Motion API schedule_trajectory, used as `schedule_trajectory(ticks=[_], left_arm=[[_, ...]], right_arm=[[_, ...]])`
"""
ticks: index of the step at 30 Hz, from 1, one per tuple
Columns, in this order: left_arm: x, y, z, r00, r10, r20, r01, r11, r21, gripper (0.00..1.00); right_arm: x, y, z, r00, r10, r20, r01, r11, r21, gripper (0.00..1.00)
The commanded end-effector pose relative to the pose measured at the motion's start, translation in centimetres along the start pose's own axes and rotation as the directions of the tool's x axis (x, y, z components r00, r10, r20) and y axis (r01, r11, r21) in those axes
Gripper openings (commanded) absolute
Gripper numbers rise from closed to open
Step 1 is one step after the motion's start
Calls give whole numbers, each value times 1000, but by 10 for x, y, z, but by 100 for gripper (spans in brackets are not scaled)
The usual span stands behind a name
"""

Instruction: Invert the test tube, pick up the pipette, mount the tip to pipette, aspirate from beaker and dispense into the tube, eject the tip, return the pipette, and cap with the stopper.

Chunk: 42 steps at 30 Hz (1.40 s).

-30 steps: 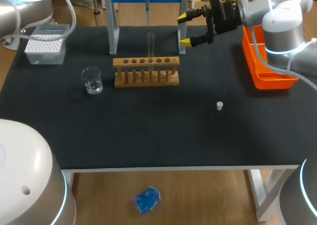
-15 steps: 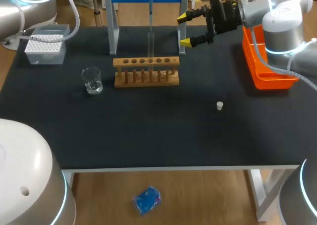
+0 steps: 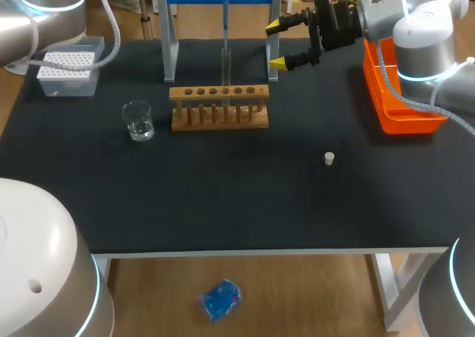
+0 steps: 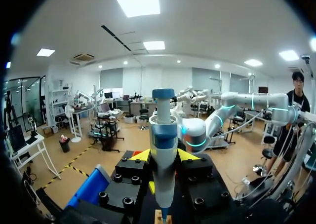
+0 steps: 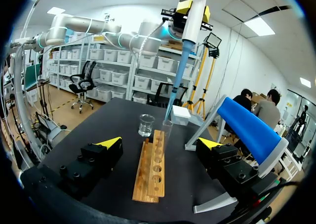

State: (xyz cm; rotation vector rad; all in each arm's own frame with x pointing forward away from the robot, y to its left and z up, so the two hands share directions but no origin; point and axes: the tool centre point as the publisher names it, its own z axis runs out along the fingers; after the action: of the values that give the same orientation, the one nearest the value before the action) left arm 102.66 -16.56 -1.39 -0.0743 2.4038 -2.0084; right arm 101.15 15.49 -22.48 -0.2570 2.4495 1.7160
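A clear test tube (image 3: 225, 68) stands upright in the wooden rack (image 3: 219, 108) at the back middle of the table. Straight above it hangs the pipette (image 3: 224, 10), its blue tip reaching down to the tube's mouth. In the left wrist view my left gripper (image 4: 163, 157) is shut on the pipette (image 4: 163, 145) body. From the right wrist view the pipette (image 5: 190, 21) slants down to the tube (image 5: 165, 135). My right gripper (image 3: 274, 44) stands open, empty, just right of the tube. The glass beaker (image 3: 138, 120) sits left of the rack. A small white stopper (image 3: 329, 157) lies right of centre.
A white tip box (image 3: 68, 71) stands at the back left. An orange bin (image 3: 397, 103) sits at the right edge under my right arm. A grey-posted stand with a blue panel (image 3: 169, 40) rises behind the rack.
The pipette has come down over the test tube, so more of its body now shows. My left arm shifted slightly with it. The right arm has kept still.
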Motion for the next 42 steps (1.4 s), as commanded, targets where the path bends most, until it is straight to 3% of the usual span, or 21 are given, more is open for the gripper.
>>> schedule_trajectory(ticks=[1,14,31,42], left_arm=[[-1,3,1,1000,-6,-1,6,1000,-2,0],[-6,8,-1,1000,-5,13,6,999,-49,0],[-20,6,8,1000,15,-9,-16,999,-43,0],[-12,8,10,1000,5,-21,-6,999,-34,0]], right_arm=[[0,0,0,1000,-1,-1,1,1000,0,100],[0,0,0,1000,-1,-1,1,1000,0,100],[0,0,0,1000,-1,-1,1,1000,0,100],[0,0,0,1000,-1,-1,1,1000,0,100]])
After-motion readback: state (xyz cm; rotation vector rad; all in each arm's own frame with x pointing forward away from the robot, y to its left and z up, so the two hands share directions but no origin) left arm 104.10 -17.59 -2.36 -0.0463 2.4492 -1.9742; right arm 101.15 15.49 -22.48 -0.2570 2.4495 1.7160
